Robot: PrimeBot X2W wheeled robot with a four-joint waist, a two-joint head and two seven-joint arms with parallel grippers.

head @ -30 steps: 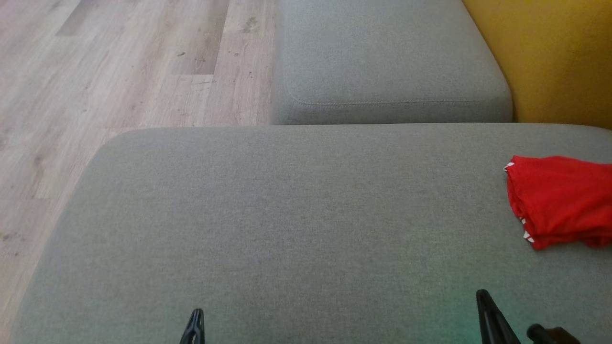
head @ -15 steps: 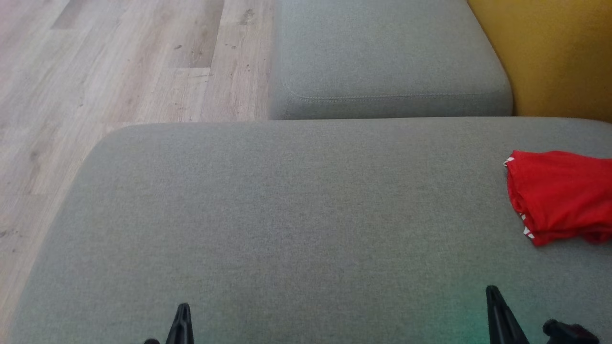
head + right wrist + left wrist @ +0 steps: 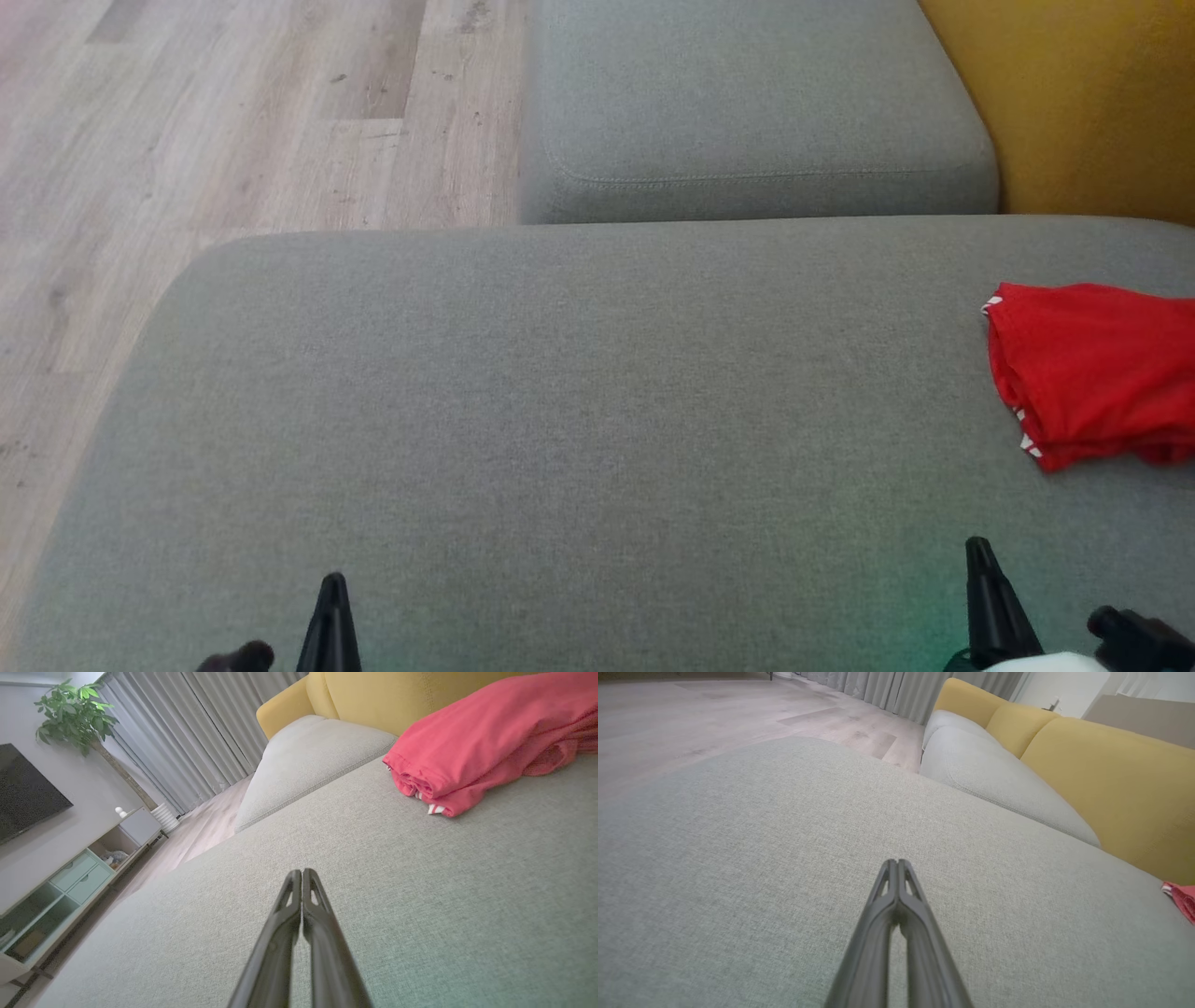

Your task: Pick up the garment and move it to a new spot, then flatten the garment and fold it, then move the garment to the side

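Note:
The garment (image 3: 1092, 373) is red with white trim, lying folded in a bundle at the right edge of the grey sofa seat (image 3: 579, 392). It also appears in the right wrist view, garment (image 3: 476, 746), upper right, and as a red corner (image 3: 1181, 898) in the left wrist view. My left gripper (image 3: 331, 583) sits at the bottom left, shut with nothing in it, fingers together (image 3: 896, 863). My right gripper (image 3: 977, 546) is at the bottom right, shut and holding nothing (image 3: 301, 872), a short way in front of the garment and apart from it.
A second grey cushion (image 3: 747, 103) lies beyond the seat, with a yellow backrest (image 3: 1074, 93) at the right. Wooden floor (image 3: 187, 140) runs along the left. The right wrist view has curtains (image 3: 196, 732), a plant (image 3: 74, 714) and a cabinet (image 3: 70, 868).
The head view has shifted, so the seat and garment sit a little higher in the picture. The left gripper tip has slid left and the right tip slightly right and up.

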